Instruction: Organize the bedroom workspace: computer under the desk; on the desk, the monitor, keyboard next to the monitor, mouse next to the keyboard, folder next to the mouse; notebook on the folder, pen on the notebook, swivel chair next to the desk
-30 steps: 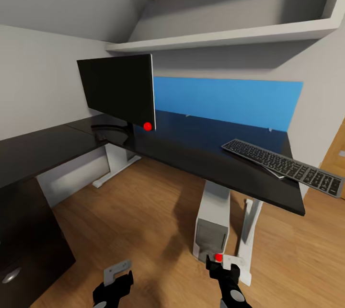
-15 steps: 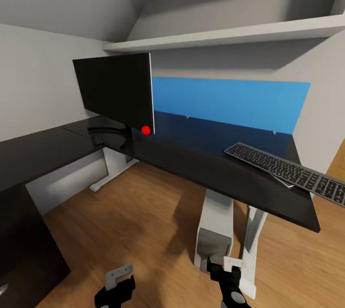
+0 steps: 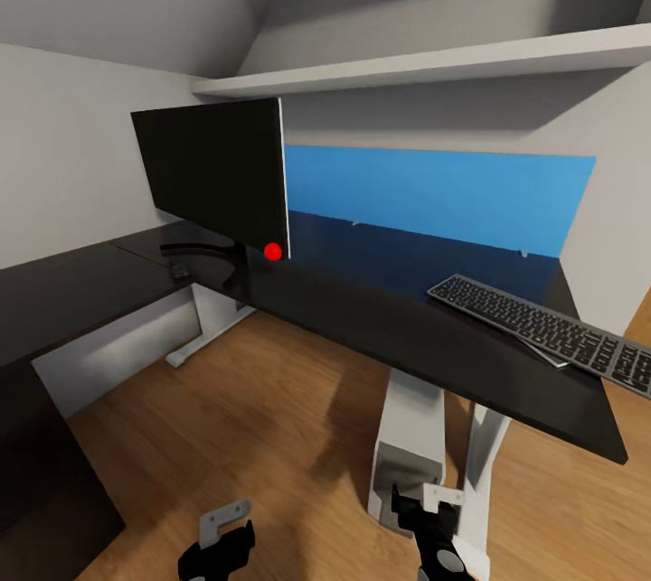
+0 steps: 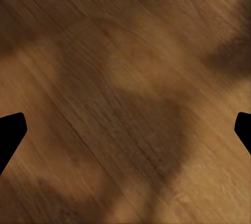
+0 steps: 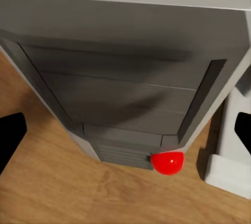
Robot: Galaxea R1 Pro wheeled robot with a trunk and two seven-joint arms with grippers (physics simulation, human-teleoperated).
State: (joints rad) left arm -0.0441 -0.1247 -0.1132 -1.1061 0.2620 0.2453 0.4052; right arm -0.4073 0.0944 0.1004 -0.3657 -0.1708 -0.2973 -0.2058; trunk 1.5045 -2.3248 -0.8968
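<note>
White shelves [image 3: 434, 66] hang above a blue panel [image 3: 434, 192]

Black monitor [image 3: 212, 174], black desk [image 3: 380, 310], grey computer [image 5: 130, 72], blue panel [image 3: 434, 192].

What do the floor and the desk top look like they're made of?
The floor looks like warm brown wood planks, with grain lines and a low sheen. The desk top appears to be a smooth black laminate or painted board, faintly glossy; which one is unclear.
</note>
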